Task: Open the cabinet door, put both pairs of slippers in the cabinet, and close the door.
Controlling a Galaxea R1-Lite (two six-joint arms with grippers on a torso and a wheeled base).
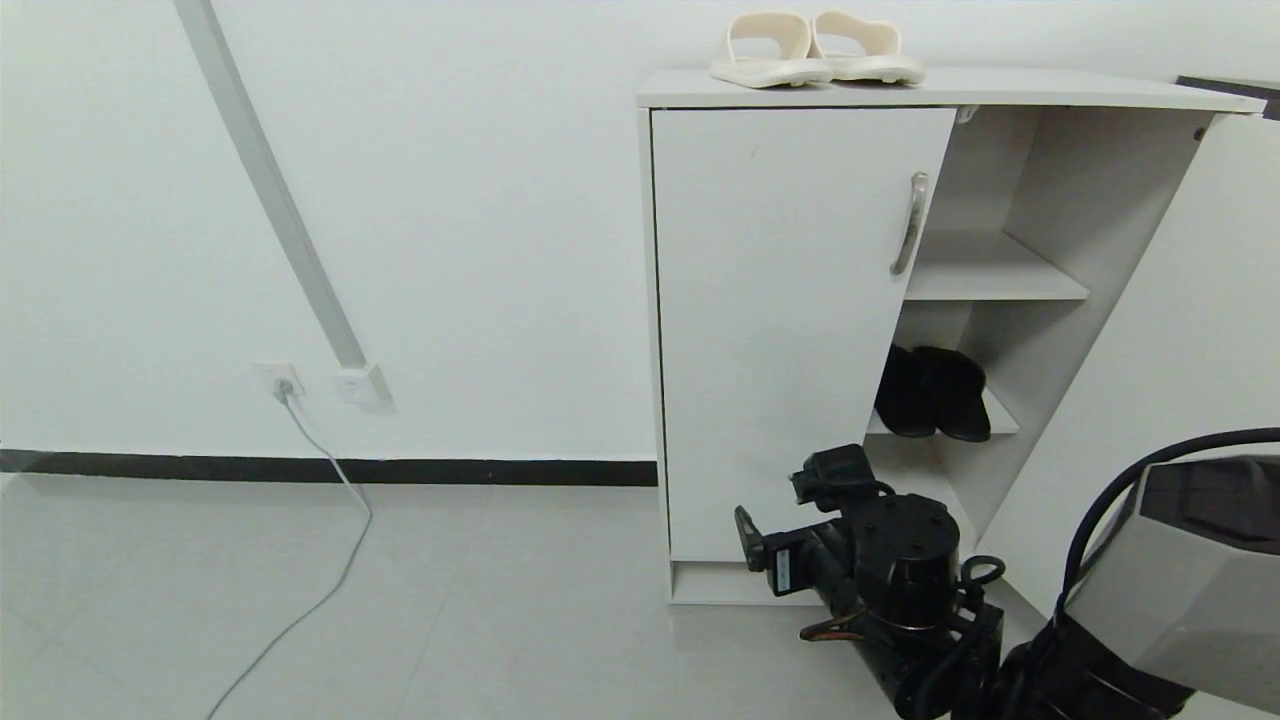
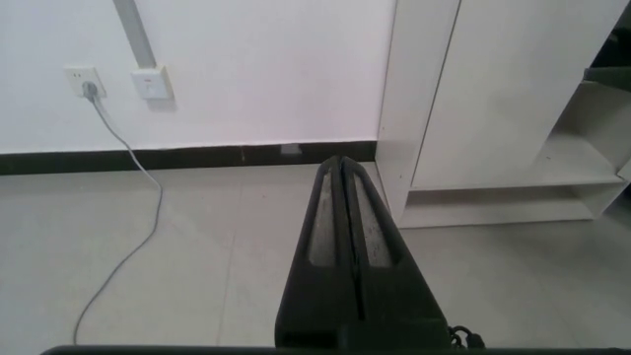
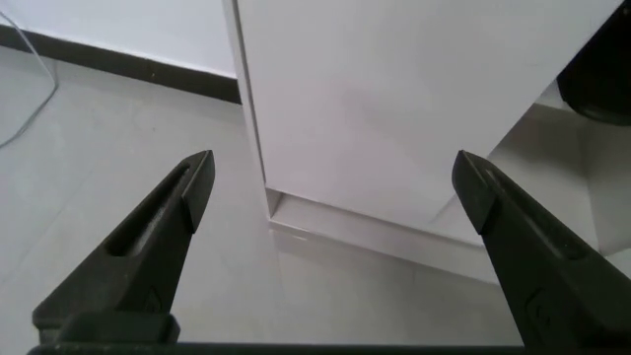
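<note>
Our left gripper (image 2: 341, 166) clenched and our right gripper (image 3: 333, 168) spread wide low by the cabinet's (image 1: 780, 350) foot, we should lift past the black slippers (image 1: 935, 392) on the lower shelf (image 1: 1002, 424) — already home — and pinch the cream slippers (image 1: 815, 50) by their straps near the top's left edge.

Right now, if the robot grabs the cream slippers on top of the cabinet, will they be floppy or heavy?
Probably light: the cream slippers look like thick moulded foam. Likely springy rather than floppy, since their straps stand arched unaided. They lie flat on the cabinet top, so a push should slide them, not roll them.
</note>
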